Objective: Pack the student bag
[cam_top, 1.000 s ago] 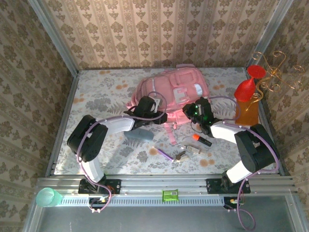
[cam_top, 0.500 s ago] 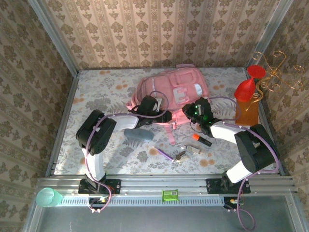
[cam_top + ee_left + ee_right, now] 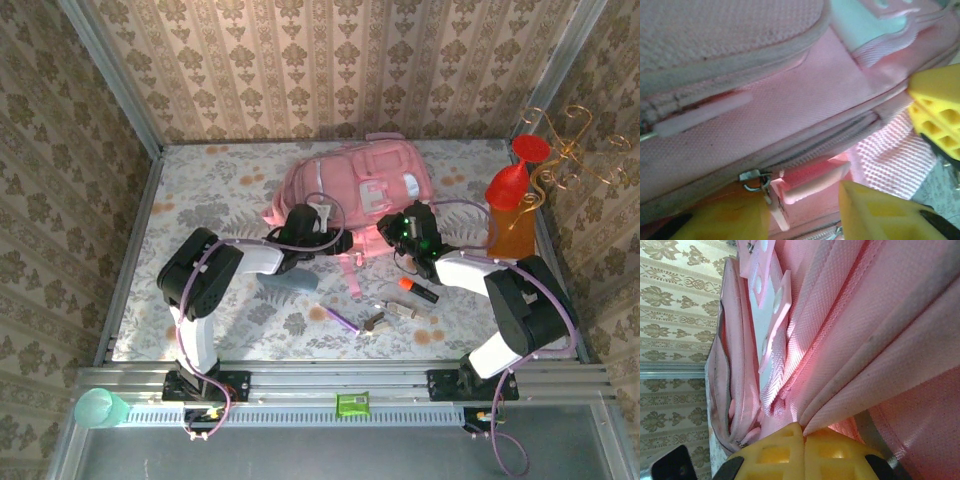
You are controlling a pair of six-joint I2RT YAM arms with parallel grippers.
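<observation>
While the right gripper (image 3: 802, 432) clamped a fold of the student bag (image 3: 360, 175), we saw the left gripper (image 3: 800, 202) parted astride its zip pull (image 3: 812, 181)

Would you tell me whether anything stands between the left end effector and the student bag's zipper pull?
Nothing visible does: the left end effector is at the student bag, its fingers either side of the zipper pull.

The student bag (image 3: 352, 178) — soft pink, light trim patches (zipped pockets facing up) — lies flat on the worktop (image 3: 200, 205), far middle.
</observation>
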